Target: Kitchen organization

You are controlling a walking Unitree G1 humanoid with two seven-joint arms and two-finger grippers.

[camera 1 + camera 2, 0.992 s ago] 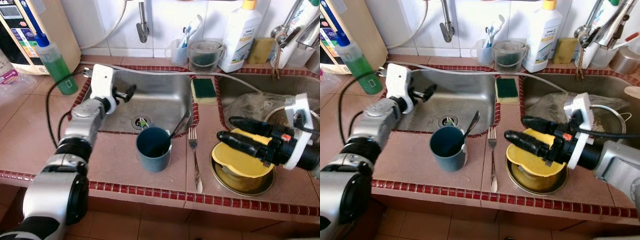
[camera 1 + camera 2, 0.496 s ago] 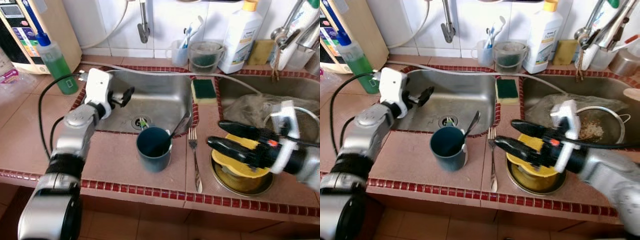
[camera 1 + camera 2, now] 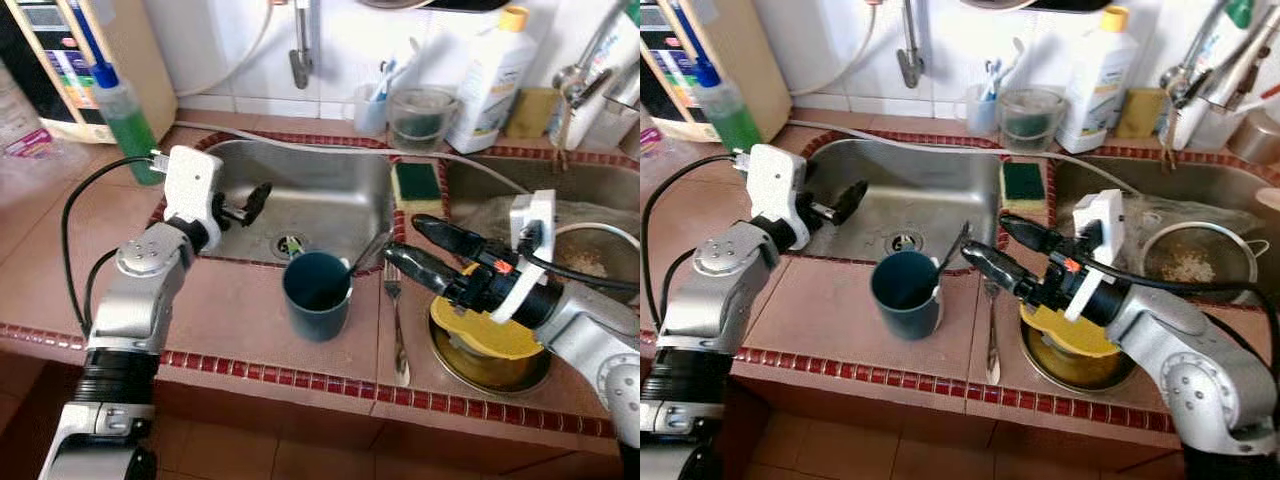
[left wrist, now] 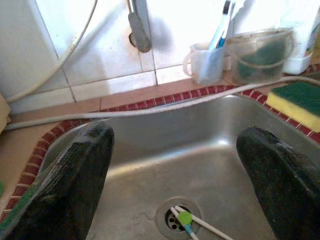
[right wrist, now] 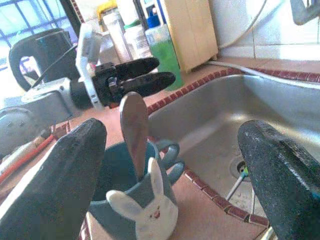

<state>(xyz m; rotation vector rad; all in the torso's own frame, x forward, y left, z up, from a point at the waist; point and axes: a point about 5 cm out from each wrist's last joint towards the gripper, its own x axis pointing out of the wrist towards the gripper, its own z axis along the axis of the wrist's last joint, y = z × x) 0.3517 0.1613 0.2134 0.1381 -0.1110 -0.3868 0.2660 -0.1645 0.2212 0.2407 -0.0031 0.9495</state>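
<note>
Right claw (image 3: 400,247) released, fingers spread, reaching over the fork (image 3: 391,310) toward the blue mug (image 3: 316,295) — not touching it. Mug stands on the tiled desk (image 3: 230,320) just in front of the left sink (image 3: 320,190), spoon (image 3: 952,247) standing in it, white bunny figure (image 5: 142,214) on its side. Left claw (image 3: 845,199) released, hovering over the sink's left part — holding nothing. Yellow plate (image 3: 490,335) sits on a metal bowl (image 3: 500,370) under the right arm.
</note>
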